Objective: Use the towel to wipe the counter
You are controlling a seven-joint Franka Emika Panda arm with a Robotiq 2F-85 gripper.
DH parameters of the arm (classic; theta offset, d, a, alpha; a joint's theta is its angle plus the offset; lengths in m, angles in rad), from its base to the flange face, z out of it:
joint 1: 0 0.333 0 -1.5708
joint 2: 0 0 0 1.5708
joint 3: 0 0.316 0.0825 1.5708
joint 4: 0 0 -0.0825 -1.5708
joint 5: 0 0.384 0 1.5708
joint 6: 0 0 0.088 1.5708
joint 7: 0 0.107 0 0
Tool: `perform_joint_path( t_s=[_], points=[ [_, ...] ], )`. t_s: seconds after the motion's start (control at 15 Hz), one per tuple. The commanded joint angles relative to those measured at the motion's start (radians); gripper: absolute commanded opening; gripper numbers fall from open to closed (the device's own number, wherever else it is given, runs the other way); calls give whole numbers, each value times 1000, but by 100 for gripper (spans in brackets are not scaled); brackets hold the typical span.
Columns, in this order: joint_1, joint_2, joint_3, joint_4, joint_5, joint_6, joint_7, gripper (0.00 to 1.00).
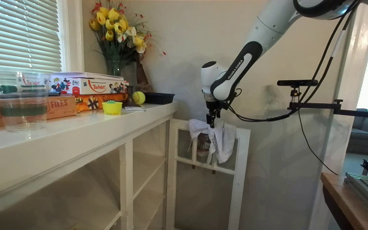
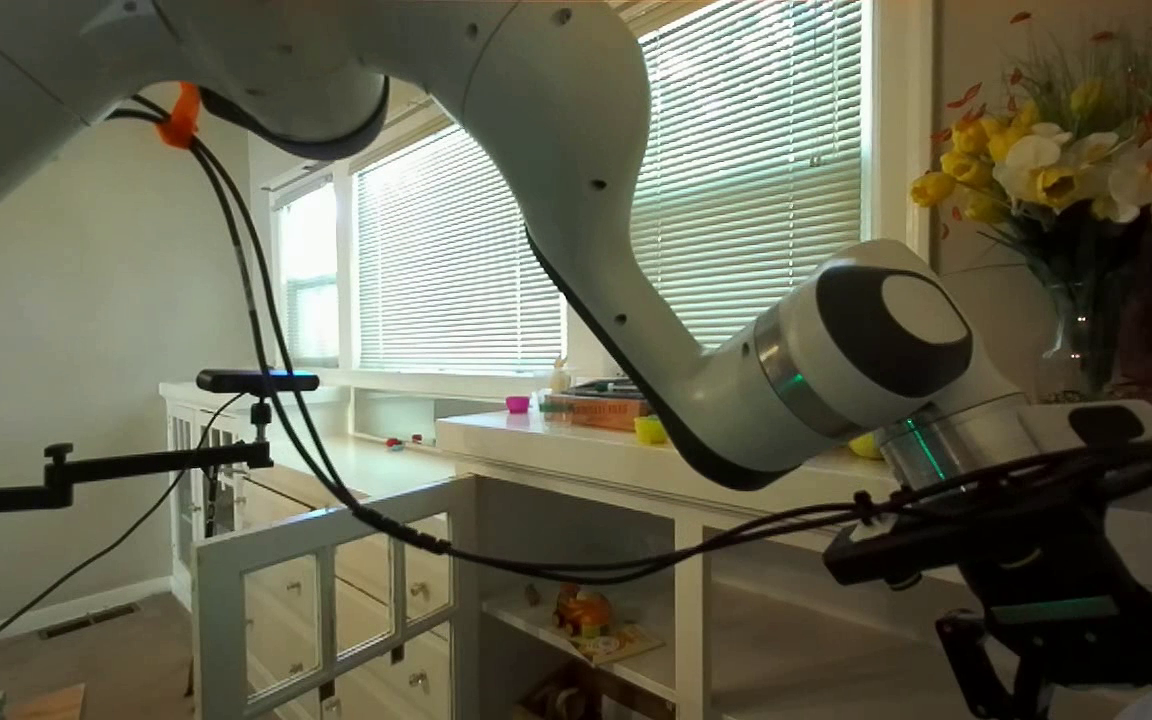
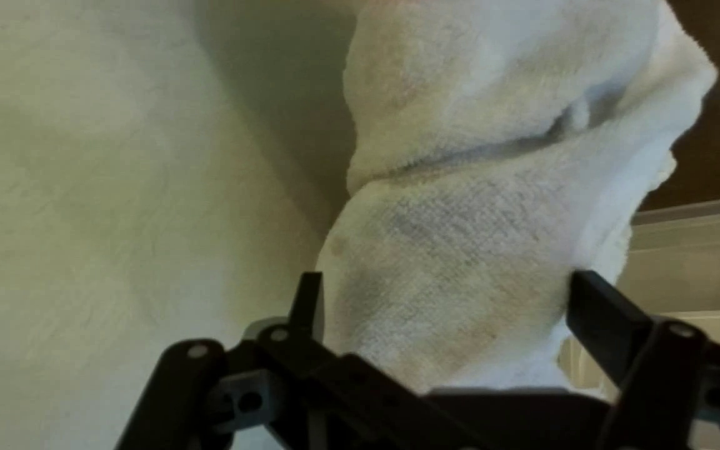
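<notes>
The white towel [image 1: 225, 142] hangs in folds over the top rail of an open glass-pane cabinet door in an exterior view. It fills the middle of the wrist view [image 3: 472, 231]. My gripper [image 1: 212, 119] points down right at the towel's top. In the wrist view its fingers [image 3: 447, 281] are wide apart, one on each side of the towel; I cannot tell whether they touch it. In an exterior view the gripper [image 2: 1086, 640] is cut off at the bottom right. The white counter [image 1: 139, 119] [image 2: 506, 432] is left of the gripper; it also shows behind the arm.
The counter holds a clear cup [image 1: 22, 108], Twister box [image 1: 97, 86], yellow cup [image 1: 112, 108], tennis ball [image 1: 138, 97], black tray [image 1: 159, 98] and flower vase [image 1: 114, 65]. The open door [image 1: 243, 159] stands below the gripper. A camera on a bar [image 1: 297, 83] and wooden table [image 1: 347, 191] are at right.
</notes>
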Motion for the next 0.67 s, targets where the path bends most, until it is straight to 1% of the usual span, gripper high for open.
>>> perform_joint_path(
  t_s=[0.0,0.07,0.13,0.27,0.47,0.53,0.6],
  points=[
    [-12,70,-8,80,62,-18,-40,73],
    [-12,76,-9,83,68,-17,-38,66],
    [-11,84,-11,90,73,-16,-37,57],
    [-3,91,-17,101,71,-15,-33,45],
    [22,81,-35,99,46,-8,-23,23],
    [31,78,-43,96,39,-6,-18,20],
    [37,77,-47,95,37,-6,-16,19]
  ],
)
